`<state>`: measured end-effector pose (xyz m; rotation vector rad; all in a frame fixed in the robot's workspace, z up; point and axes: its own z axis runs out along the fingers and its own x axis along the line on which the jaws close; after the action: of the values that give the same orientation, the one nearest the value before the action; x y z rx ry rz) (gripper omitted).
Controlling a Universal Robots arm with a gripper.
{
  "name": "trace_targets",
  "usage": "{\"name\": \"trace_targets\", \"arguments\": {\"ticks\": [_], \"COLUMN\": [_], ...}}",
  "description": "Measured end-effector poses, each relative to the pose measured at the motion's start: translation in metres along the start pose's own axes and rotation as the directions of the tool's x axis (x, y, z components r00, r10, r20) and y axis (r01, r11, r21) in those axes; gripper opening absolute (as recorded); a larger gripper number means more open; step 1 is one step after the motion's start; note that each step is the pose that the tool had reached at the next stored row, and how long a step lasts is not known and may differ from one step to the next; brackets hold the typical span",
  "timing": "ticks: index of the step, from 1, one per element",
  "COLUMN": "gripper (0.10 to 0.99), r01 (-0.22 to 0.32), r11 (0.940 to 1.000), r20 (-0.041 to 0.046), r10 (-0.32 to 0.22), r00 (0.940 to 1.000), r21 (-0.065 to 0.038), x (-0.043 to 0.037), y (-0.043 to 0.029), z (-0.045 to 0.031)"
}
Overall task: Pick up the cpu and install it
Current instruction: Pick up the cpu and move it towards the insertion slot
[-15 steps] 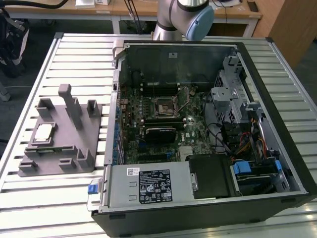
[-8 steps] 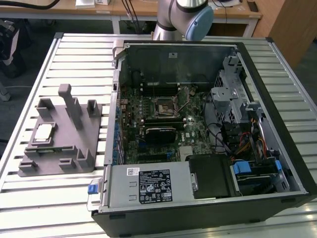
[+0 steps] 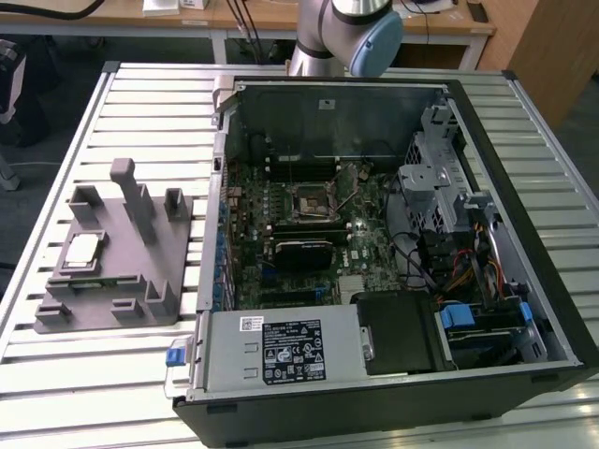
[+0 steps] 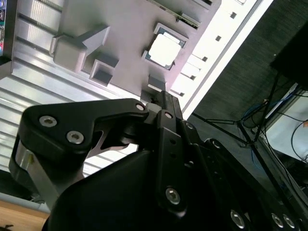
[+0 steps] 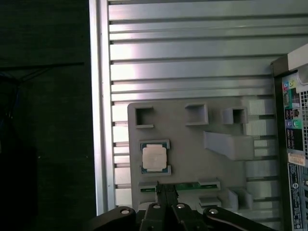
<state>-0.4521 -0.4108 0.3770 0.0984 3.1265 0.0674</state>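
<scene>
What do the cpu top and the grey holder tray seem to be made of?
The cpu: top plate looks like bare metal, pale silver with a soft sheen. The holder tray: probably plastic, matt even grey, with blocky pegs.

Tool closed, empty, aloft.

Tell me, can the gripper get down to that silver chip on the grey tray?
Probably yes: the chip lies uncovered, face-up on the grey tray, and the gripper hangs over the tray with nothing between them.
</scene>
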Motion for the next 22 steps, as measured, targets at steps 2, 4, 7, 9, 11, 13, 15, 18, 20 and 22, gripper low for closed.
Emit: {"name": "trace_targets", "arguments": {"ticks": [2, 4, 7, 9, 11, 13, 15, 18, 20, 22], "gripper": [0.114, 0.114, 0.114, 0.114, 0.114, 0.114, 0.114, 0.114, 0.114, 0.114], "r01": [0.0, 0.0, 0.0, 0.0, 0.0, 0.001, 0.002, 0.002, 0.003, 0.004], "r11": [1.0, 1.0, 1.0, 1.0, 1.0, 1.0, 1.0, 1.0, 1.0, 1.0], "r20": [-0.0003, -0.0002, -0.0001, -0.0001, -0.0001, -0.0003, -0.0001, -0.0003, -0.0003, -0.0003], "r10": [0.0, 0.0, 0.0, 0.0, 0.0, -0.001, -0.002, -0.002, -0.003, -0.004], "r00": [1.0, 1.0, 1.0, 1.0, 1.0, 1.0, 1.0, 1.0, 1.0, 1.0], "r21": [0.0, 0.0, 0.0, 0.0, 0.0, 0.0, 0.0, 0.0, 0.0, 0.0], "x": [0.0001, 0.0003, 0.0003, 0.0003, 0.0003, 0.0004, 0.0004, 0.0004, 0.0005, 0.0005], "y": [-0.0001, 0.0, -0.0001, -0.0001, -0.0003, -0.0004, -0.0006, -0.0008, -0.0009, -0.0012], "z": [0.0004, 0.0011, 0.0022, 0.0033, 0.0054, 0.0085, 0.0118, 0.0158, 0.0187, 0.0217]}}
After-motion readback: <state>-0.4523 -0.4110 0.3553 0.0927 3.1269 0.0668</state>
